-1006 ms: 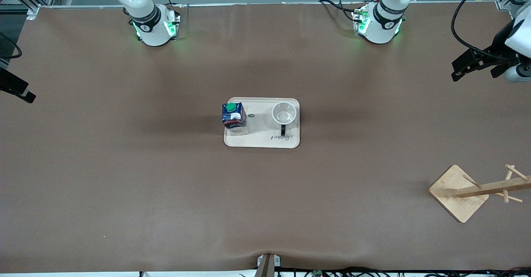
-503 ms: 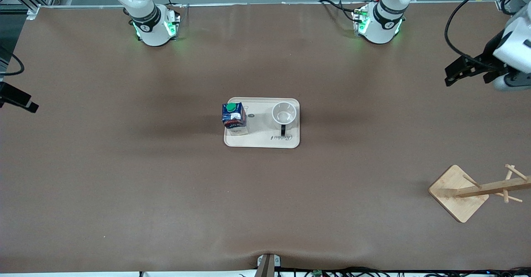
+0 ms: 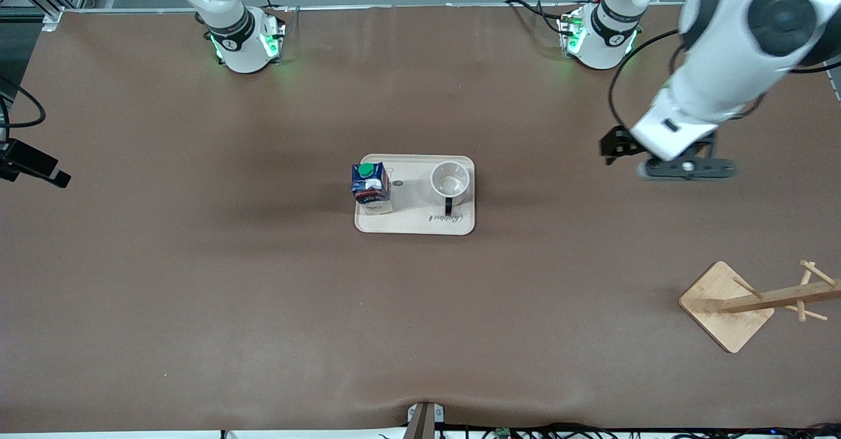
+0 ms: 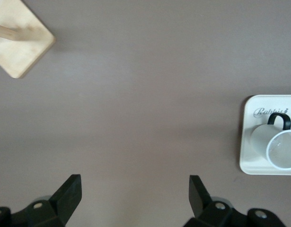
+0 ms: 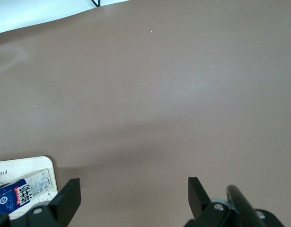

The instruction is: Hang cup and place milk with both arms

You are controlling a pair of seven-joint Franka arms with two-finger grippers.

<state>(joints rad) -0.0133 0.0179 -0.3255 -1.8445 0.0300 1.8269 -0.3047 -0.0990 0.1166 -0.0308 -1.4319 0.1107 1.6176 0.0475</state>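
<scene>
The white cup (image 3: 450, 181) stands upright on a cream tray (image 3: 410, 221) mid-table, its black handle toward the front camera. Beside it on the tray, toward the right arm's end, stands the dark-blue milk (image 3: 371, 188) with its green cap. My left gripper (image 3: 685, 168) hangs open and empty over bare table between the tray and the left arm's end; in the left wrist view the left gripper (image 4: 135, 182) has the cup (image 4: 277, 149) off to one side. My right gripper (image 3: 39, 165) is open over the table's right-arm end. In the right wrist view the right gripper (image 5: 134, 184) shows the milk (image 5: 17, 198) at the frame's edge.
A wooden mug rack (image 3: 726, 304) with pegs stands near the front camera at the left arm's end, also visible as the rack's base (image 4: 20, 40) in the left wrist view. Brown table surface surrounds the tray (image 4: 247, 158) on all sides.
The left arm has swung in from the table's left-arm end toward the tray. The right gripper has shifted slightly. Cup, milk and rack have not moved.
</scene>
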